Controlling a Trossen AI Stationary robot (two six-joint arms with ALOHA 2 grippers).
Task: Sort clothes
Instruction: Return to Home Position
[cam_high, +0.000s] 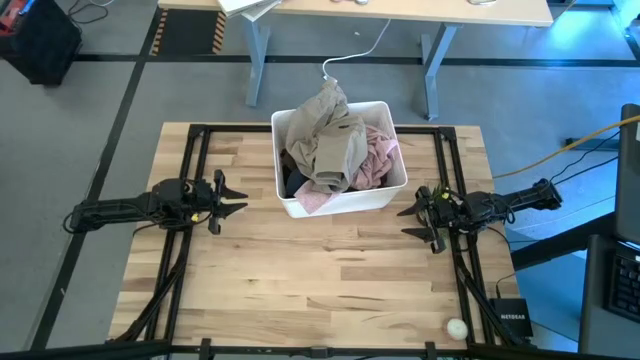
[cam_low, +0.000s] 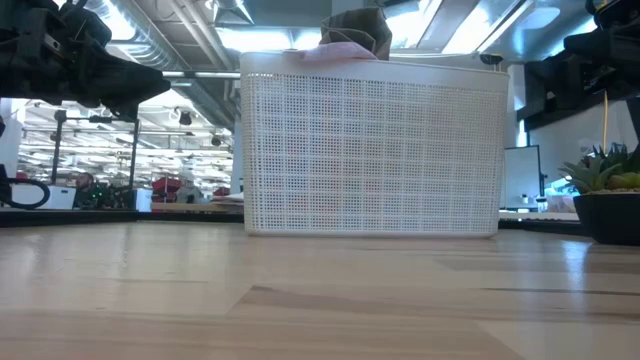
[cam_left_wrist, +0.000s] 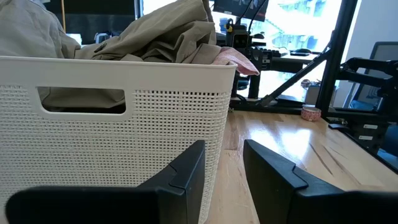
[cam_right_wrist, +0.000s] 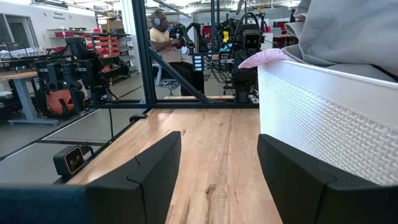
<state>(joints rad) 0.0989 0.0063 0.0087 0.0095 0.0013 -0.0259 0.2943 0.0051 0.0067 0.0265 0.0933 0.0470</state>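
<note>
Both grippers empty beside the heaped bin.

The left gripper (cam_high: 232, 197) has blunt dark fingers (cam_left_wrist: 186, 177) spread apart on nothing, at nine o'clock of the white perforated plastic bin (cam_high: 345, 203); the right gripper (cam_high: 415, 222), fingers spread wide, waits at four o'clock. The clothes (cam_high: 335, 150) lie crumpled in the bin: soft khaki-beige piled highest, pale pink beneath, dark fabric at the nine o'clock side, on the pale wood-plank table (cam_high: 320, 280).

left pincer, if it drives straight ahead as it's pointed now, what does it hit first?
Most likely the white bin. The left pincer points across the table at the bin's side wall, and the left wrist view shows that wall just ahead of its open fingers, slightly off to one side. Depth is unclear, so it might only clip the near corner.
</note>
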